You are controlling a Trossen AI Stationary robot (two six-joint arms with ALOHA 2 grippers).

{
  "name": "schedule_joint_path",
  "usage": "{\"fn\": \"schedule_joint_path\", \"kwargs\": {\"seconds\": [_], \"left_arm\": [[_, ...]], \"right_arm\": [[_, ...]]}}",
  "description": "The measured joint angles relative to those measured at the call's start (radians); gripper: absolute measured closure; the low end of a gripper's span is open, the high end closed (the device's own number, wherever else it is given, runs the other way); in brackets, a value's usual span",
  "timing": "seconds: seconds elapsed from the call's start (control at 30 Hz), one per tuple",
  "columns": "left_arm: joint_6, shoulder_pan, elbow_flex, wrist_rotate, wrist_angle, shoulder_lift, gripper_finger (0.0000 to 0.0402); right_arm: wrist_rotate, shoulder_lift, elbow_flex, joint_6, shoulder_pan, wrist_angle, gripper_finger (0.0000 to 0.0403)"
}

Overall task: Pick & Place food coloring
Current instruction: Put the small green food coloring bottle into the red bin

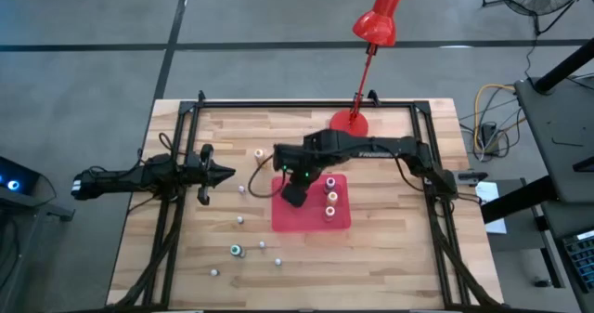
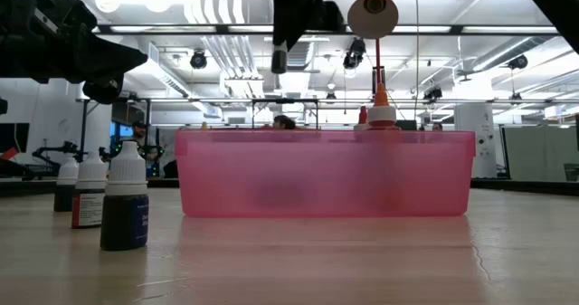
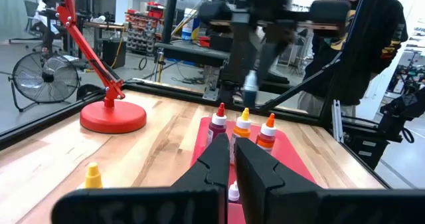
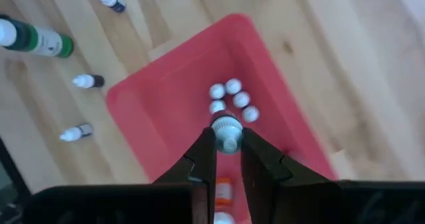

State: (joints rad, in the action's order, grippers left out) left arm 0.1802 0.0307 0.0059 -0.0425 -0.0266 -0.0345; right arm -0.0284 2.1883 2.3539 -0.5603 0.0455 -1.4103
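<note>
The red tray (image 1: 311, 222) lies mid-table. Three larger colored bottles (image 1: 330, 197) stand in it, and several tiny white-capped bottles (image 4: 230, 98) cluster on its floor. Other food coloring bottles stand loose on the wood to its left, such as a teal-capped one (image 1: 237, 250) and a yellow one (image 3: 93, 176). My right gripper (image 1: 295, 190) hovers over the tray's left part, shut on a tiny bottle (image 4: 227, 132). My left gripper (image 1: 223, 174) waits above the table left of the tray, shut and empty. My right gripper pinches one tiny bottle between its two fingers by the white cap (image 4: 228, 125). The fingers come from above, pointing down. The bottle hangs upright below them, lifted clear above the tray (image 2: 279, 62).
A red desk lamp stands with its base (image 1: 350, 121) at the table's far edge, behind the tray. Black frame rails (image 1: 176, 220) run along the table's left and right sides. A person in a dark hoodie (image 3: 365, 44) stands beyond the table's right side.
</note>
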Motion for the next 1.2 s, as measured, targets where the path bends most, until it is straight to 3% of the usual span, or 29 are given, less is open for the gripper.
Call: {"fn": "schedule_joint_path", "kwargs": {"seconds": [0.33, 0.73, 1.2], "left_arm": [[0.0, 0.0, 0.0, 0.0, 0.0, 0.0, 0.0402], [0.0, 0.0, 0.0, 0.0, 0.0, 0.0, 0.0402], [0.0, 0.0, 0.0, 0.0, 0.0, 0.0, 0.0402]], "right_arm": [[-0.002, 0.072, -0.003, -0.198, 0.084, 0.008, 0.0365], [-0.104, 0.167, -0.007, -0.198, 0.105, 0.024, 0.0365], [-0.05, 0.155, -0.154, -0.256, 0.107, 0.142, 0.0365]]}}
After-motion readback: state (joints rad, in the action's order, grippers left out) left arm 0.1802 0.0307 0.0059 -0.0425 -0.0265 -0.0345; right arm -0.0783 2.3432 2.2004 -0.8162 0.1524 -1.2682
